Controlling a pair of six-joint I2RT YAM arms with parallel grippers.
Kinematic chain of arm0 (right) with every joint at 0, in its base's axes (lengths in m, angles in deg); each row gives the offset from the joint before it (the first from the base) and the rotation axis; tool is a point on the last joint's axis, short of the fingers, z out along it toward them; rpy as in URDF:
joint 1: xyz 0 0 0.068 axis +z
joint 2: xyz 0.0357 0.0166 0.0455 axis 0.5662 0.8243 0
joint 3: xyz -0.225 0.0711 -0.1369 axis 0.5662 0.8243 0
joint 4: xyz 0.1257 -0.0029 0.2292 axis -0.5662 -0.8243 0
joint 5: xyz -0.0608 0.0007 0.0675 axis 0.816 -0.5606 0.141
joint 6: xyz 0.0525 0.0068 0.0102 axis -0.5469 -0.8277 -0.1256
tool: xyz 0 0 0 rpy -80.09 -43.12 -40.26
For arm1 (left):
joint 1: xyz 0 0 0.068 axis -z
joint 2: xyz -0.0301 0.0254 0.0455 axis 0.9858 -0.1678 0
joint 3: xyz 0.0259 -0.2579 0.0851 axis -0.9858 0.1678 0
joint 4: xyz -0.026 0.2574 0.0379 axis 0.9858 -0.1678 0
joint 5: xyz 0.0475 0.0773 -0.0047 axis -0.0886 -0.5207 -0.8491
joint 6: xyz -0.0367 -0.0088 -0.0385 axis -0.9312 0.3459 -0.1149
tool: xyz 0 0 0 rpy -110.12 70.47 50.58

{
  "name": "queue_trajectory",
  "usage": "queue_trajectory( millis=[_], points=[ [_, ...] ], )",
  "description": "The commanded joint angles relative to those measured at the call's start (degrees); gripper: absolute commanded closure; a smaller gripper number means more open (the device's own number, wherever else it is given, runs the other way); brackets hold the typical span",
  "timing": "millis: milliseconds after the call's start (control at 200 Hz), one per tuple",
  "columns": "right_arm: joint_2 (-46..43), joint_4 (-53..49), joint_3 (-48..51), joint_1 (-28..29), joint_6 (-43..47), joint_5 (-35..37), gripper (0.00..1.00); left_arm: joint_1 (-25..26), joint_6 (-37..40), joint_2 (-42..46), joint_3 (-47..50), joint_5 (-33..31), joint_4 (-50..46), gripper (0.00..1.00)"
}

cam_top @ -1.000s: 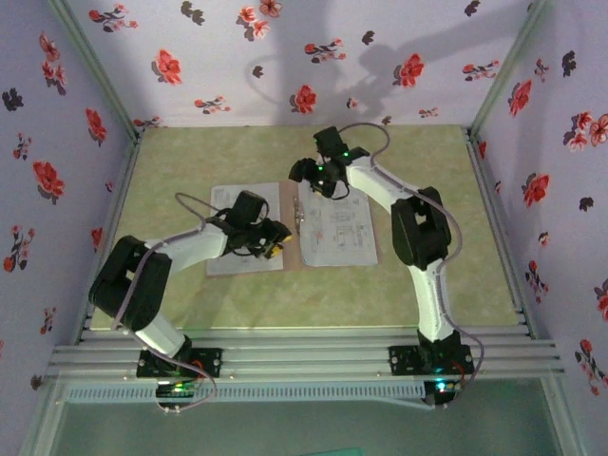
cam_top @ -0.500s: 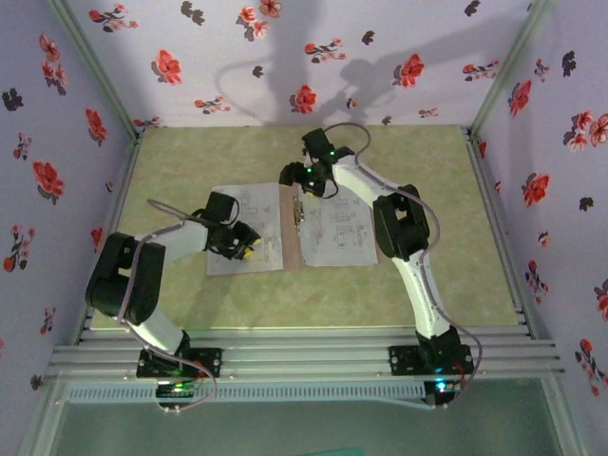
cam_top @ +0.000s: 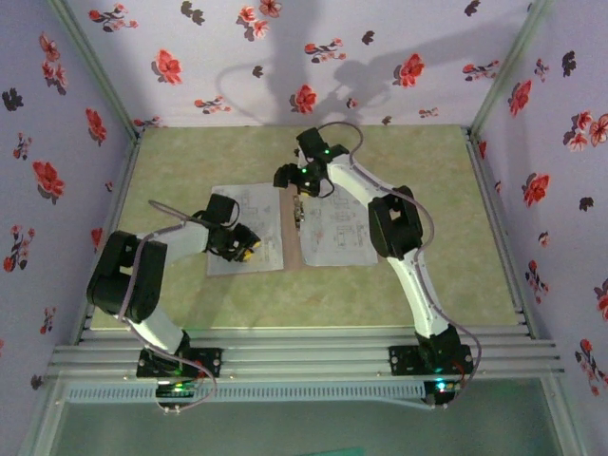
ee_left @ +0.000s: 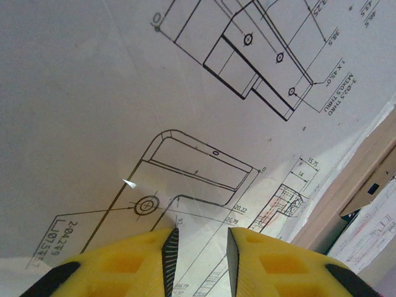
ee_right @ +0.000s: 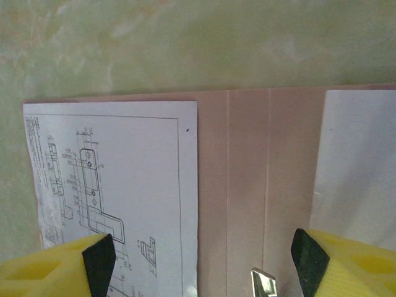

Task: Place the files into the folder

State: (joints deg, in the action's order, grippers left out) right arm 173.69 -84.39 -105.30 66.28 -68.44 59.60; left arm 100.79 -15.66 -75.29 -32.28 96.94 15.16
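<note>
Files (cam_top: 334, 231) lie on both leaves of the open folder (cam_top: 292, 251), mid-table
White printed sheets flank the tan spine, and folder card shows past one sheet's far edge. The right gripper (ee_right: 204, 260) hangs over the spine's far end, fingers wide, holding nothing. The left gripper (ee_left: 198, 247) sits low over the left sheet's near part, fingers narrow, nothing between them. Green table (cam_top: 418, 161) runs wide around the folder to the walls

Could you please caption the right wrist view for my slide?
Open right hand above the fold of the brown folder, printed sheet on one flap, white sheet opposite.
</note>
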Motion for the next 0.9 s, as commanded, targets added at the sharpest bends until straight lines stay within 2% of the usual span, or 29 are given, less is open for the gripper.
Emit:
queue_trajectory(
  millis=[0, 560, 895],
  points=[
    [1.5, -2.2, -1.8, 0.6, 1.4, -1.6, 0.22, -0.3, 1.7, -1.8, 1.4, -0.7, -1.3, 0.71],
    [-2.9, -0.7, -0.6, 1.4, 2.1, -6.7, 0.22, -0.3, 1.5, -2.2, 2.0, -0.8, -0.5, 0.71],
    [-9.3, 1.6, 7.2, 1.9, 3.0, -6.2, 0.22, -0.2, 1.4, -2.8, 1.5, -0.9, -0.5, 0.72]
  ],
)
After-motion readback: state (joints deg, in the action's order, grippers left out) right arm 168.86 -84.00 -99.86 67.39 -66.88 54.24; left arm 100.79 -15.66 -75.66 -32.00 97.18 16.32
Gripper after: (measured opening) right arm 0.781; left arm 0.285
